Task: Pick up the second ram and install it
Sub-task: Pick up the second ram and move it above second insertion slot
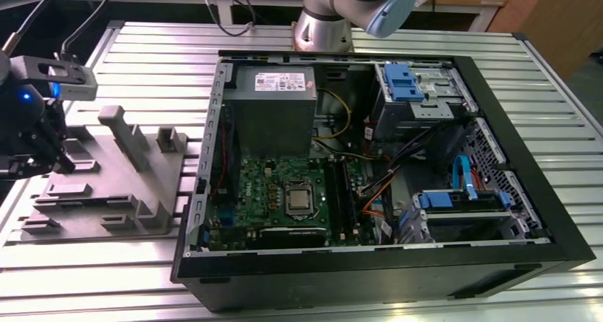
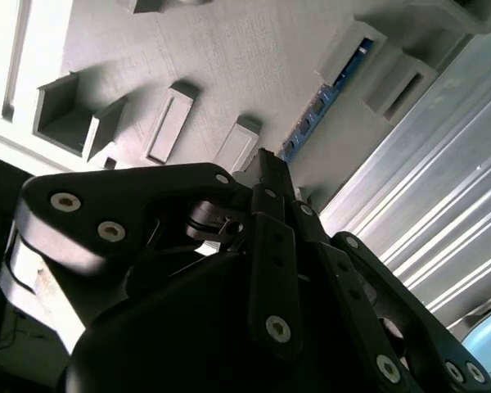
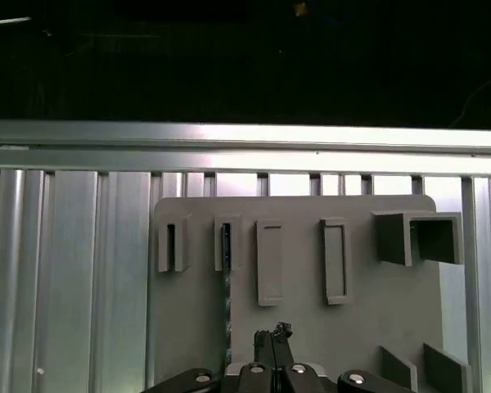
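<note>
hovering over the grey holder (image 3: pixel 360 327), the fingers (image 3: pixel 264 348) are pressed together, empty, near the slotted second ram (image 3: pixel 227 311).

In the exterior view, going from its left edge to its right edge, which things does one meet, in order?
gripper → grey fixture plate → green motherboard → drive cage with blue clip → right wall of the black computer case
</note>
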`<state>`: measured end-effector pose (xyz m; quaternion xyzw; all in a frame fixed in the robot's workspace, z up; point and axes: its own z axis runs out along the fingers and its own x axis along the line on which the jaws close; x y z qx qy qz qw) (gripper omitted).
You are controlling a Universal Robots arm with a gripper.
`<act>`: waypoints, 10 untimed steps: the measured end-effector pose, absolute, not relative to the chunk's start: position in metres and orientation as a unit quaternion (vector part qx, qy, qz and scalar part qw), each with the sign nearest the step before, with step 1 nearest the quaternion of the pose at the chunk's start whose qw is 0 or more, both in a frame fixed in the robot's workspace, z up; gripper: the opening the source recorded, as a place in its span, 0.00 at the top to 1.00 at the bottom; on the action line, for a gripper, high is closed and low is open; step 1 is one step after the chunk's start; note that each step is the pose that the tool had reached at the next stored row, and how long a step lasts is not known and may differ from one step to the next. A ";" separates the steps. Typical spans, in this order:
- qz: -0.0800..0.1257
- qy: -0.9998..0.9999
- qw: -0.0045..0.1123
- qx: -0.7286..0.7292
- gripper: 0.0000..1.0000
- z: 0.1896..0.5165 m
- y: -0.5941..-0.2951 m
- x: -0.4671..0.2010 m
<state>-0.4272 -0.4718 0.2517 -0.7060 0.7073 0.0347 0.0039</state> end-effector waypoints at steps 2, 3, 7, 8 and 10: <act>0.035 0.706 0.004 -0.707 0.90 0.252 -0.472 -0.427; 0.035 0.706 0.004 -0.707 0.90 0.252 -0.472 -0.427; 0.035 0.706 0.004 -0.707 0.90 0.251 -0.472 -0.427; 0.034 0.706 0.005 -0.707 0.90 0.250 -0.472 -0.427; 0.034 0.706 0.005 -0.707 0.90 0.249 -0.472 -0.427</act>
